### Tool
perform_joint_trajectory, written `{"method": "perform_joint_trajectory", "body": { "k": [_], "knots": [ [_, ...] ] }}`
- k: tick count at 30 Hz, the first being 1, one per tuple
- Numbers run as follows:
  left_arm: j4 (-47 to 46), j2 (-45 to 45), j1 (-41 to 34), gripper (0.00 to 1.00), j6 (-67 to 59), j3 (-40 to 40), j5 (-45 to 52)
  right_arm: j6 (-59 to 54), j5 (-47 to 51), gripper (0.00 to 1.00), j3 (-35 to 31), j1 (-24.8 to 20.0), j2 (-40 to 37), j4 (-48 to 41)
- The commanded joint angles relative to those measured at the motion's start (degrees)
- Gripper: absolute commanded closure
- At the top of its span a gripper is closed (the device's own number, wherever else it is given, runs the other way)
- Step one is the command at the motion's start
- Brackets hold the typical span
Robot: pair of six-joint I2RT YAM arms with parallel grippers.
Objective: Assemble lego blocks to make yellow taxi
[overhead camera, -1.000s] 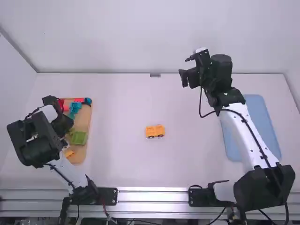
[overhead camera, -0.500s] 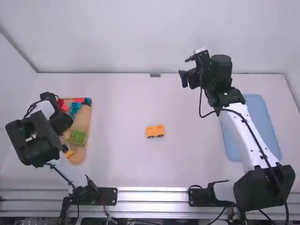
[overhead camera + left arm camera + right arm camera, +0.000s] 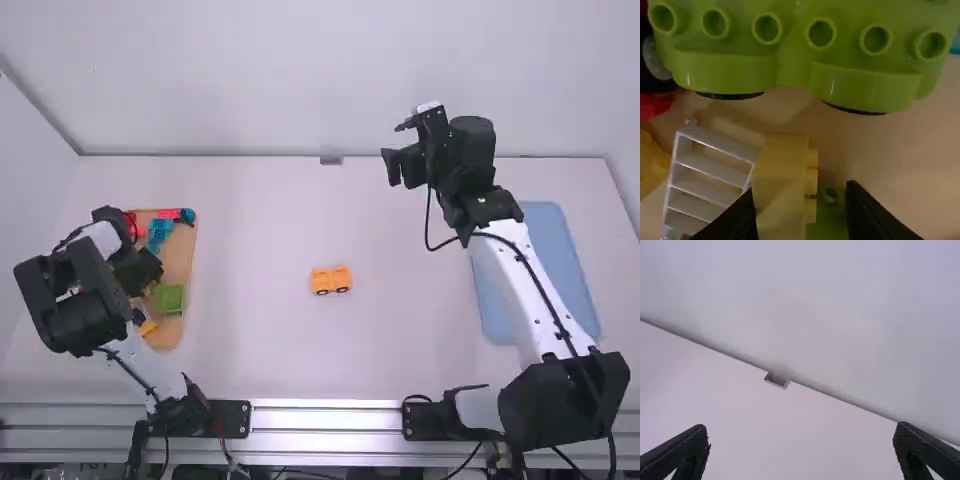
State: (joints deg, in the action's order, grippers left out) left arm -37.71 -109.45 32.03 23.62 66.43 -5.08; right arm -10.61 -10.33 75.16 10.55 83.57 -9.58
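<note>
A: Left hand (image 3: 138,270)? 
B: Over the wooden tray (image 3: 182,250), left side of the frame. Wrist view: fingers apart, yellow block (image 3: 782,190) in the gap, nearer one finger (contact with that finger: cannot tell).

A: Next to it?
B: White slatted piece (image 3: 705,175) close beside the block. Green studded block (image 3: 829,220) partly hidden in the gap. Past them, larger green piece (image 3: 795,55) on dark wheels.

A: Farther out on the tray?
B: Turquoise piece (image 3: 160,230) toward its upper end, red pieces near it.

A: The taxi?
B: Small orange-yellow vehicle (image 3: 331,280), dark wheels, on the worktop (image 3: 250,220), just below the frame's centre. Well apart from both hands.

A: Right hand (image 3: 396,147)?
B: Upper right of centre, above the worktop, fingers wide. Blue tray (image 3: 540,235) at the right of the frame.
</note>
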Motion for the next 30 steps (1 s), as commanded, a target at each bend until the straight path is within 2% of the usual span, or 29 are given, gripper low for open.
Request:
{"method": "perform_joint_trajectory", "body": {
  "k": [1, 9, 12, 16, 18, 20, 23, 24, 27, 30],
  "knots": [
    [0.4, -0.4, -0.3, 0.53, 2.6, -1.8, -2.3, 0.1, -0.4, 0.02, 1.9, 0.0, 0.4, 0.3],
    [4.2, -0.4, -0.5, 0.55, 2.6, -3.7, -1.8, 0.3, -0.4, 0.02, 1.9, 0.0, 0.4, 0.3],
    [4.0, -0.4, -0.5, 0.61, 4.0, -3.7, -1.8, 0.3, -0.4, 0.02, 1.9, 0.0, 0.4, 0.3],
    [3.6, -0.4, -0.5, 0.66, 4.3, -3.7, -1.0, 0.3, -0.4, 0.02, 1.9, 0.0, 0.4, 0.4],
    [3.7, -0.4, -0.6, 0.73, 5.0, -3.7, -0.3, 0.3, -0.4, 0.02, 1.9, 0.0, 0.4, 0.4],
    [4.0, -0.4, -0.5, 0.73, 5.1, -3.7, -0.5, 0.3, -0.4, 0.02, 1.9, 0.0, 0.4, 0.3],
    [3.7, -0.3, -0.6, 0.71, 5.4, -3.4, -0.3, 0.3, -0.4, 0.02, 1.9, 0.0, 0.4, 0.4],
    [3.3, -0.3, -0.4, 0.62, 5.4, -3.2, -0.3, 0.3, -0.4, 0.02, 1.9, 0.0, 0.4, 0.3],
    [2.1, -0.3, -0.6, 0.55, 5.9, -3.2, -0.3, 0.3, -0.4, 0.02, 1.9, 0.0, 0.4, 0.3],
    [1.3, -0.3, -0.7, 0.58, 6.8, -3.4, -0.3, 0.3, -0.4, 0.02, 1.9, 0.0, 0.4, 0.3]
  ]
}}
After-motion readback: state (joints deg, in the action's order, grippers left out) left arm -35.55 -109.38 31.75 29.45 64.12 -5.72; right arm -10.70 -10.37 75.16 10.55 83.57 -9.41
